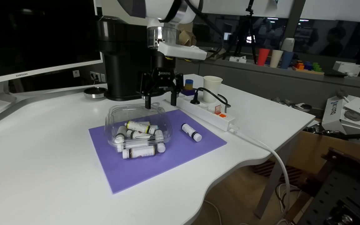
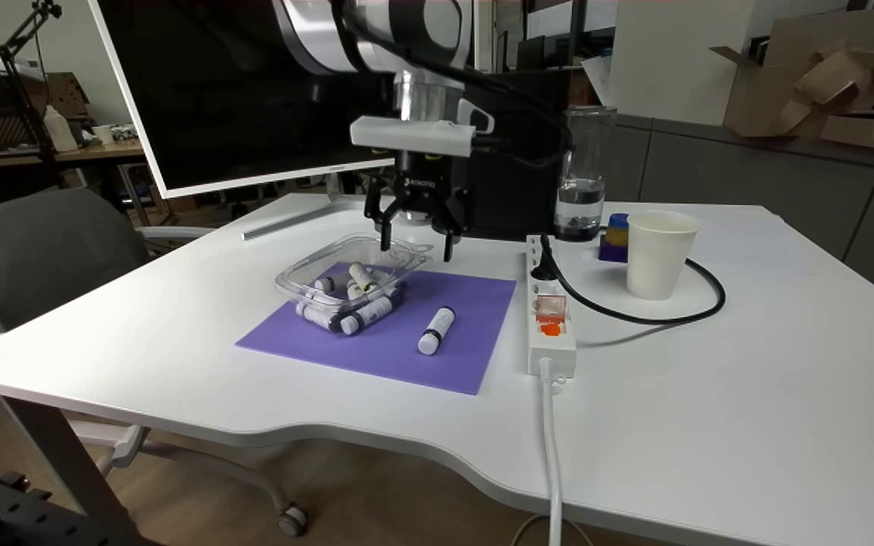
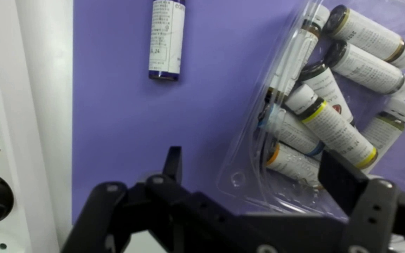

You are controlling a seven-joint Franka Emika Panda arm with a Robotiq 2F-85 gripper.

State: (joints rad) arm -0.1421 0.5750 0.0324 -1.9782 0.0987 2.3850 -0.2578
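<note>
My gripper [image 1: 161, 104] points down, open and holding nothing. It hangs above the back part of a clear plastic box [image 2: 294, 282] on a purple mat [image 1: 136, 170]. In the wrist view one finger [image 3: 173, 163] is over the mat outside the box [image 3: 237, 181]; the other overlaps the box's inside. Several small white-labelled bottles with white caps lie jumbled in the box, with a yellow-banded bottle [image 3: 339, 131] on top. A lone bottle [image 2: 437, 331] lies on its side on the mat, apart from the box; its cap end is cut off in the wrist view.
A white power strip [image 1: 203, 111] with a black plug runs along the mat's edge. Beyond it stand a paper cup [image 2: 658, 254] and small coloured blocks [image 2: 615, 237]. A black machine [image 1: 122, 62] and a large monitor [image 1: 36, 37] stand behind.
</note>
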